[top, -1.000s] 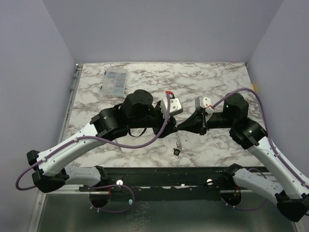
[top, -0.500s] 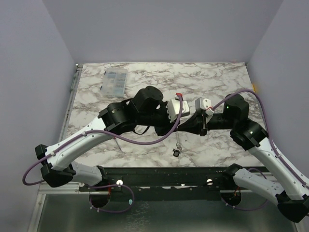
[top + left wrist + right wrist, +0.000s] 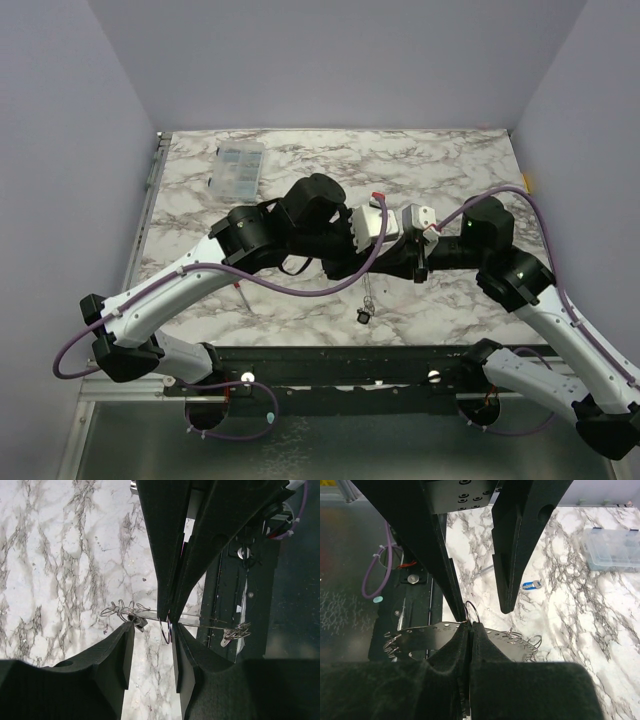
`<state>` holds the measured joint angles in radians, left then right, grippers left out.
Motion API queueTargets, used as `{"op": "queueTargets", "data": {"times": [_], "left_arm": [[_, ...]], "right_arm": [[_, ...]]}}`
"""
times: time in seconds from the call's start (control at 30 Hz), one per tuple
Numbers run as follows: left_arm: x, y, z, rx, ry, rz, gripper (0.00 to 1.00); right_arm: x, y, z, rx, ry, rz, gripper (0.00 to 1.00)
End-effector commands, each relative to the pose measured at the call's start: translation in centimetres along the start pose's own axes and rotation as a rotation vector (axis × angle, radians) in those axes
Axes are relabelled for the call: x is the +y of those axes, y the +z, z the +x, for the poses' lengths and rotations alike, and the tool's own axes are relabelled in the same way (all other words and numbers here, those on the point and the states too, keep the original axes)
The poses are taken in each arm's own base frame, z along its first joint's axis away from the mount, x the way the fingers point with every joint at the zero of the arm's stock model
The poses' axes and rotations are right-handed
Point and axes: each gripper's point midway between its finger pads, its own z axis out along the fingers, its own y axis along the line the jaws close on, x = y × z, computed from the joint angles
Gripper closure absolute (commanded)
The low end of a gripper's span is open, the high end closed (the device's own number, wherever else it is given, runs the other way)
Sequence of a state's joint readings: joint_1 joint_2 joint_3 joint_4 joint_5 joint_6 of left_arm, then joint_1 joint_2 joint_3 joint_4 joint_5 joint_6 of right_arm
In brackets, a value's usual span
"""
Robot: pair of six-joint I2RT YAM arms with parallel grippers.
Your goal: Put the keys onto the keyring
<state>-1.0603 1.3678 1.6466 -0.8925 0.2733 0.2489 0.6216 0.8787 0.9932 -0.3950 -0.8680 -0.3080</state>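
The left arm (image 3: 180, 290) sweeps in from the near left corner, bent at the elbow, and the right arm (image 3: 560, 320) comes in from the near right. Their wrists meet nose to nose above the middle of the table (image 3: 450, 165), each trailing a purple cable.

The table is white marble with grey veins. Plain lavender-grey walls (image 3: 330, 60) close it in on three sides, and a black rail (image 3: 330, 365) runs along the near edge. A clear plastic box (image 3: 240, 168) sits well apart at the far left.

The right wrist camera shows the right gripper (image 3: 469, 626) pinched tight on the keyring (image 3: 427, 636), here a thin pale strip pierced with holes, with wire loops bunched at both ends. It is held level, clear of the marble. A small metal ring (image 3: 473, 611) stands up from the strip right at the pinch.

The left gripper (image 3: 152, 626) is parted — a moderate gap. Its fingers straddle the ring and the other claw's tips and grip nothing.

Only the right wrist view catches a blue-headed key (image 3: 532, 585) lying on the marble beyond the fingers.

Only the top view shows a thin line dropping from the grip to a small dark piece (image 3: 366, 314) — hanging or lying, I cannot tell.
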Motion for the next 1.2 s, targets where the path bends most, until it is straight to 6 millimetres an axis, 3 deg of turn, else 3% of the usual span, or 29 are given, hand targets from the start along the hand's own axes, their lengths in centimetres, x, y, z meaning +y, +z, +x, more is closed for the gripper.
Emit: {"op": "queueTargets", "data": {"times": [0.0, 0.2, 0.47, 0.57, 0.63, 0.67, 0.83, 0.97, 1.07, 1.17], "left_arm": [[-0.4, -0.4, -0.7, -0.012, 0.018, 0.03, 0.57], [-0.3, -0.2, -0.5, 0.0, 0.02, 0.029, 0.54], [-0.5, 0.6, -0.2, 0.012, 0.021, 0.056, 0.64], [-0.5, 0.7, -0.4, 0.007, 0.025, 0.062, 0.74], [-0.4, 0.8, -0.5, 0.005, 0.027, 0.06, 0.94], [-0.4, 0.9, -0.6, 0.001, 0.028, 0.059, 1.0], [-0.3, 1.1, -0.8, -0.044, 0.033, 0.045, 1.0], [-0.1, 0.5, -2.0, -0.165, 0.041, 0.004, 1.0], [-0.1, -0.5, -2.8, -0.266, 0.042, -0.029, 1.0], [-0.1, -1.5, -3.2, -0.339, 0.043, -0.057, 1.0]], "right_arm": [[0.0, -0.5, -1.4, -0.022, -0.044, 0.021, 0.99], [0.1, -0.5, -1.5, -0.026, -0.052, 0.025, 0.99], [0.3, -0.6, -1.8, -0.032, -0.057, 0.018, 0.99], [0.3, -0.6, -1.7, -0.031, -0.055, 0.018, 0.99], [0.3, -0.6, -1.6, -0.031, -0.055, 0.02, 0.99], [0.3, -0.6, -1.5, -0.031, -0.056, 0.023, 0.99], [-0.7, -1.0, -1.9, -0.054, -0.063, 0.105, 0.99], [-1.5, -1.6, -2.6, -0.098, -0.045, 0.187, 0.68], [-1.3, -1.5, -2.8, -0.119, -0.012, 0.186, 0.6], [-1.0, -1.3, -3.1, -0.145, 0.009, 0.167, 0.59]]}}
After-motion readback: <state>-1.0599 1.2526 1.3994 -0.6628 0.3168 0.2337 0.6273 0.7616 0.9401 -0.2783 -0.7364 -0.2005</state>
